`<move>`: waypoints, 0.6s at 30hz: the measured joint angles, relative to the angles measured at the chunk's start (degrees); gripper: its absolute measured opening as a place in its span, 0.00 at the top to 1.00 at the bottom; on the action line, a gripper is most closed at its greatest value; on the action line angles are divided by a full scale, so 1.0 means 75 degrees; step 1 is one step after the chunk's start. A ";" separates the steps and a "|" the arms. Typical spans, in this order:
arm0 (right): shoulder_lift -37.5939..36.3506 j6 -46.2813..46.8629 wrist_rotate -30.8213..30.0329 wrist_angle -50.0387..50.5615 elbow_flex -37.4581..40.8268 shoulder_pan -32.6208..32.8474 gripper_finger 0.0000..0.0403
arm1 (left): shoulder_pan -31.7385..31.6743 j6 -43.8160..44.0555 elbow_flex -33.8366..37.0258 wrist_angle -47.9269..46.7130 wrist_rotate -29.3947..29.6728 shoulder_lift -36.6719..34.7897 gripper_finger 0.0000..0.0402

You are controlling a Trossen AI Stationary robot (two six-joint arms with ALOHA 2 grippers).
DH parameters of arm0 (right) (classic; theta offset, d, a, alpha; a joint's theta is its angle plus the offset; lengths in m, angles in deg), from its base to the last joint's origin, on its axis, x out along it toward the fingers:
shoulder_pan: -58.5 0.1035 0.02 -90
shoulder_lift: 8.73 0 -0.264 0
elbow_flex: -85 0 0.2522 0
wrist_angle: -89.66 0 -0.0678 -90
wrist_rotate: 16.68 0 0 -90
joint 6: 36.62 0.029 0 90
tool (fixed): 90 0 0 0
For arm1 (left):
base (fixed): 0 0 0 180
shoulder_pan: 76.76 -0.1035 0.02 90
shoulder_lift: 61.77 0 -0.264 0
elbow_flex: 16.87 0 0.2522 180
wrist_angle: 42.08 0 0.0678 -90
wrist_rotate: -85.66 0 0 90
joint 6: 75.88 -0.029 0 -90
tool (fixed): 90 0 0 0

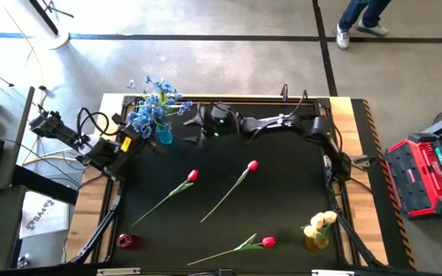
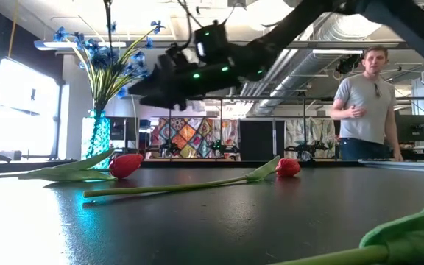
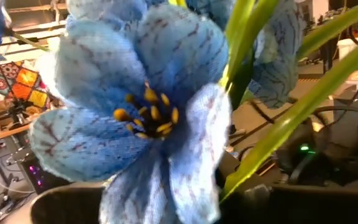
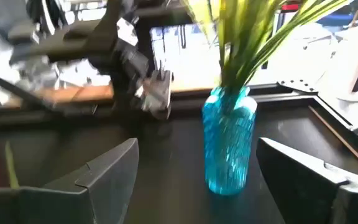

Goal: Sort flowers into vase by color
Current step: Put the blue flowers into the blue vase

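- Broadly, the sorting is judged partly done: the black surface [image 1: 282, 199] carries three red tulips lying loose, one left of centre [image 1: 192, 176], one at centre [image 1: 252, 165], one near the front edge [image 1: 268, 242].
- Blue sprays [image 1: 153, 106] are seen standing in the blue vase [image 4: 229, 140] at the back left; yellow tulips [image 1: 322, 221] are seen in a yellow vase [image 1: 316, 239] at the front right.
- A small red vase [image 1: 125, 241] at the front left is seen without flowers, so the red ones are judged left to do.
- The right hand [image 4: 197, 174] is held spread wide before the blue vase, gripping nothing.
- The left hand [image 1: 133, 138], pressed together, is parked just beside the blue sprays, whose blossoms crowd it.
- A person [image 2: 364, 110] is seen standing beyond the surface.
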 joint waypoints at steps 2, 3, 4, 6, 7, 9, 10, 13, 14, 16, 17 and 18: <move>0.0482 0.0423 0.0009 0.0034 -0.0675 -0.0103 0.22 | 0.0100 -0.0106 0.0000 0.0071 0.0186 0.0004 1.00; 0.0739 0.0590 0.0031 0.0037 -0.0986 -0.0142 0.22 | 0.0145 -0.0099 0.0000 0.0070 0.0261 -0.0005 1.00; 0.0981 0.0760 0.0111 0.0088 -0.1279 -0.0165 0.22 | 0.0189 -0.0063 0.0000 0.0065 0.0327 -0.0013 1.00; 0.1445 0.1046 0.0287 0.0100 -0.1866 -0.0201 0.22 | 0.0269 -0.0062 0.0000 0.0069 0.0434 -0.0016 1.00; 0.1600 0.1171 0.0346 0.0128 -0.2102 -0.0213 0.22 | 0.0298 -0.0059 0.0000 0.0066 0.0455 -0.0015 1.00; 0.1863 0.1150 0.0396 0.0183 -0.2552 -0.0210 0.22 | 0.0345 -0.0051 0.0000 0.0067 0.0511 -0.0010 1.00; 0.1966 0.1127 0.0397 0.0207 -0.2733 -0.0206 0.22 | 0.0363 -0.0057 0.0000 0.0062 0.0591 -0.0008 1.00; 0.2266 0.1173 0.0351 0.0407 -0.3209 -0.0199 0.22 | 0.0422 -0.0060 0.0000 0.0062 0.0703 -0.0013 1.00; 0.2342 0.1190 0.0327 0.0517 -0.3327 -0.0198 0.22 | 0.0422 -0.0057 0.0000 0.0060 0.0704 -0.0010 1.00; 0.2494 0.1206 0.0310 0.0696 -0.3503 -0.0206 0.21 | 0.0419 -0.0061 0.0000 0.0058 0.0702 -0.0010 1.00; 0.2539 0.1243 0.0311 0.0777 -0.3527 -0.0206 0.20 | 0.0419 -0.0061 0.0000 0.0051 0.0703 -0.0010 1.00; 0.2594 0.1339 0.0300 0.0780 -0.3556 -0.0212 0.18 | 0.0419 -0.0060 0.0000 0.0026 0.0704 -0.0010 1.00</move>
